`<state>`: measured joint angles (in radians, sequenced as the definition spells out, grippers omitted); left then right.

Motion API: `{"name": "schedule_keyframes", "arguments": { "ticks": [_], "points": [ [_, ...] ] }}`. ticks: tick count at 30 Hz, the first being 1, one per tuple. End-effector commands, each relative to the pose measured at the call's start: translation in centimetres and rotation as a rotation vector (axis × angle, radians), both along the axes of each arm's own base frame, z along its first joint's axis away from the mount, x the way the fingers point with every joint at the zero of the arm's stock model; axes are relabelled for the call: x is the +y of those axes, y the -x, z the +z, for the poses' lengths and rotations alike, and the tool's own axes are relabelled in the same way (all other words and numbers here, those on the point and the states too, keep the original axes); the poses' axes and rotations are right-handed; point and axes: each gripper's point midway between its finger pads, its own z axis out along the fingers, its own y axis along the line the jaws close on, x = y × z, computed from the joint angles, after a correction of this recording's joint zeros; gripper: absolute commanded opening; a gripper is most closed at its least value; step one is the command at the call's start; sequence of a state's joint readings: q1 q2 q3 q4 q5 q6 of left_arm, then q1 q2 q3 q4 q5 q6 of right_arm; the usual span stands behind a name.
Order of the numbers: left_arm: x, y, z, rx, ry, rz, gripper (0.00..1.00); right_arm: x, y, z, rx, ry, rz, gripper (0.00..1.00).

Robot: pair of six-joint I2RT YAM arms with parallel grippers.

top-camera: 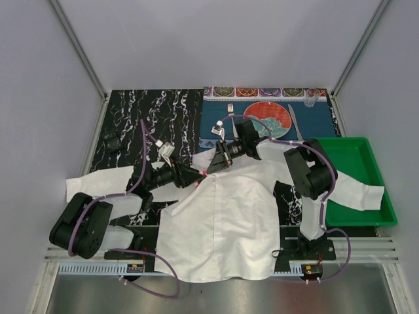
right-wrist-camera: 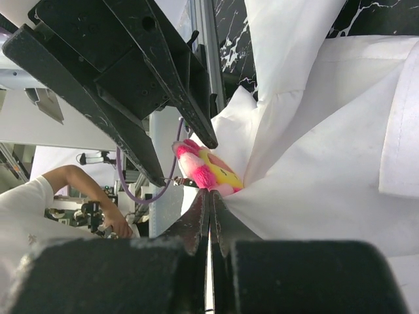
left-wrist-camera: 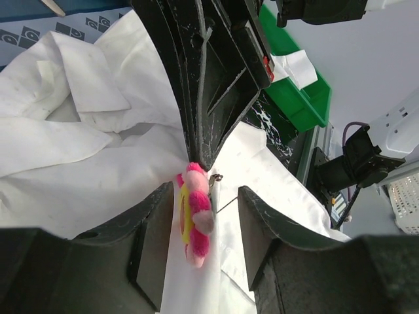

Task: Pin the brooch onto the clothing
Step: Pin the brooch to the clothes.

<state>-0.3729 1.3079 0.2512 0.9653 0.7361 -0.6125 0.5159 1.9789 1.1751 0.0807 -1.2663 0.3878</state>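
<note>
Counter: black, white-veined marble-pattern counter (top-camera: 131, 111); carries everything listed here.
Shirt: white thin-fabric collared shirt (top-camera: 222, 222); spread over the near middle, one sleeve draped into the tray.
Tray: green plastic tray (top-camera: 357, 157); far right, well apart from the work.
Place setting: blue patterned placemat (top-camera: 321, 118) with a round red-and-teal plate (top-camera: 270, 119); behind the shirt, out of the way.
Right end effector (right-wrist-camera: 209, 196): clenched, tips together on a pinch of shirt, judging by the creases fanning from them.
Left end effector (left-wrist-camera: 206, 239): released, fingers apart on either side of the brooch; one close against its yellow face, the other with a clear gap.
Brooch: tiny flower-shaped brooch, pink petals and yellow centre (left-wrist-camera: 193, 219); at the gathered shirt edge, between the left fingers and touching the right tips; long axis along the left fingers.
Pin: thin metal wire (left-wrist-camera: 226, 204); juts toward the farther left finger; cannot tell whether it passes through the cloth.
Coming move: left arm nearer, the brooch already inside its gap; probably turns on that wire's direction, with the right end effector crowding in head-on.
</note>
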Motion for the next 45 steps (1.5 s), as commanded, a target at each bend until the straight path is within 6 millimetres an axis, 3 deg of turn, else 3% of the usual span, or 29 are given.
{"name": "schedule_keyframes", "arguments": {
  "ticks": [1, 4, 8, 15, 20, 28, 34, 45],
  "points": [
    [0.4, 0.8, 1.1, -0.092, 0.008, -0.052, 0.48, 0.4, -1.0, 1.4, -0.010, -0.015, -0.009, 0.00],
    [1.0, 0.6, 0.6, -0.060, 0.007, -0.032, 0.53, 0.5, -1.2, 1.1, 0.017, -0.001, -0.020, 0.00],
    [2.5, -0.7, 0.0, 0.007, 0.019, 0.030, 0.52, 0.3, -1.6, 0.6, 0.043, 0.010, -0.032, 0.00],
    [2.7, -0.7, -0.3, 0.018, 0.020, 0.018, 0.54, 0.4, -2.3, -0.5, 0.075, 0.044, -0.062, 0.00],
    [3.6, -1.0, -3.0, 0.168, -0.053, 0.068, 0.51, 0.0, -2.1, -1.6, 0.074, 0.102, -0.050, 0.01],
    [4.3, 0.5, -6.3, 0.273, -0.141, 0.090, 0.50, 0.0, -2.1, -1.0, 0.013, 0.082, -0.019, 0.32],
    [3.4, 0.4, -6.9, 0.289, -0.203, 0.061, 0.50, -0.5, -2.1, -1.2, -0.041, 0.108, 0.000, 0.54],
    [1.2, 0.5, -6.2, 0.212, -0.173, -0.031, 0.50, -0.5, -2.4, -2.2, -0.094, 0.119, 0.050, 0.64]
  ]
}}
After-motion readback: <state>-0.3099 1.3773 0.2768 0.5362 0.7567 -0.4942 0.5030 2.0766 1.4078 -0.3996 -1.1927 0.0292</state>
